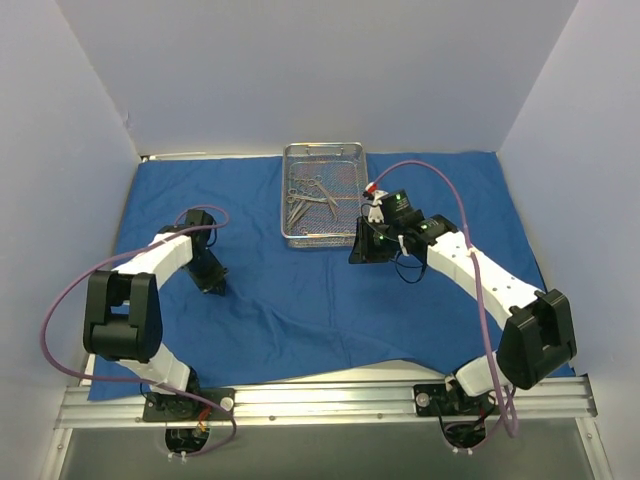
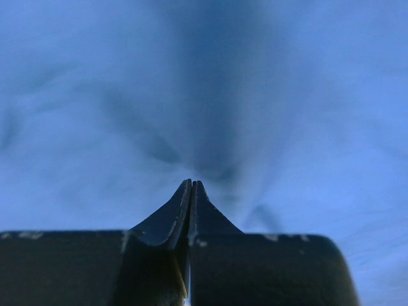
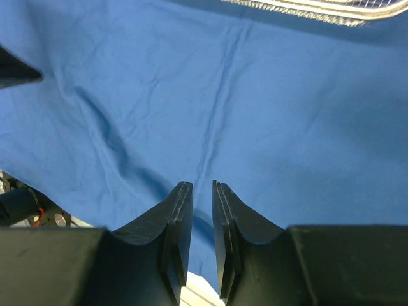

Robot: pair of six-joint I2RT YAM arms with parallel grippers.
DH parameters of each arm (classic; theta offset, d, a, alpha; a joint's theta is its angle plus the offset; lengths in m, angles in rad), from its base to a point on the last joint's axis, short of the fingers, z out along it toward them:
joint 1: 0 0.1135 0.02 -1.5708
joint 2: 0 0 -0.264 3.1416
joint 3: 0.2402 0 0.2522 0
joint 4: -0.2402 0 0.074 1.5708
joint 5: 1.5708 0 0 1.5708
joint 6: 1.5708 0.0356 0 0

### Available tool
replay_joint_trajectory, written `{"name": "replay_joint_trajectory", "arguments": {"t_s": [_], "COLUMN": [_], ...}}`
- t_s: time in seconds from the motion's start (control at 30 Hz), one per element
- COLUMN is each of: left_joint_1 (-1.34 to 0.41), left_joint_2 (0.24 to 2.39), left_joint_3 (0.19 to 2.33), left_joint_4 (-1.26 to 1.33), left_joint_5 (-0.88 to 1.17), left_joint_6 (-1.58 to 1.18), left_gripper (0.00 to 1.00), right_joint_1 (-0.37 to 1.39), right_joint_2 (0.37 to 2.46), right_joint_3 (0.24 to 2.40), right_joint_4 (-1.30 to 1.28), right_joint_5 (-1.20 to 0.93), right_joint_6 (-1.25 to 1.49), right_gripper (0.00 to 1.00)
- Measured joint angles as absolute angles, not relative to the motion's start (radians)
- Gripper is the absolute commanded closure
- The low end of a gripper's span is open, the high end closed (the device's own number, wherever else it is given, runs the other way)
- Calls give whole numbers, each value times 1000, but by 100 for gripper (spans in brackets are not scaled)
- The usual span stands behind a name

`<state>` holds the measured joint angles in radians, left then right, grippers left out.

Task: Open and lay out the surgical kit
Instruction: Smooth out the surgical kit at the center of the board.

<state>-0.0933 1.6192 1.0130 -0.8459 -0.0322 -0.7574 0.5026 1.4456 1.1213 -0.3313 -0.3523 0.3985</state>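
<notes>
Soft, even overhead light filled the top view, leaving only faint shadows on the blue cloth (image 1: 300, 290). The left wrist view was hazy and out of focus, with a dark shadow band down its centre. The right wrist view was sharper, its cloth creases crisp, and the mesh tray (image 3: 319, 9) glinted at the far edge.

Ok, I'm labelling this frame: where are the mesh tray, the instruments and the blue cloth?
mesh tray (image 1: 318, 241): top external view, its near wall.
instruments (image 1: 315, 192): top external view, middle of the cluster.
blue cloth (image 1: 300, 300): top external view, bare middle stretch.
</notes>
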Motion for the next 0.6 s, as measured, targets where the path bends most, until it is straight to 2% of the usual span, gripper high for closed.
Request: {"name": "replay_joint_trajectory", "arguments": {"t_s": [0.23, 0.6], "left_joint_1": [-186, -74], "left_joint_2": [1641, 1698], "left_joint_3": [976, 1005], "left_joint_4": [-727, -879], "left_joint_5": [-63, -113], "left_joint_6": [-870, -987], "left_gripper": [98, 98], "right_joint_1": [498, 477], "right_joint_2": [1442, 1441], "right_joint_3": [1095, 1073], "right_joint_4": [-324, -297], "right_joint_5": [-367, -384], "right_joint_6": [395, 389], "right_gripper": [81, 82]}}
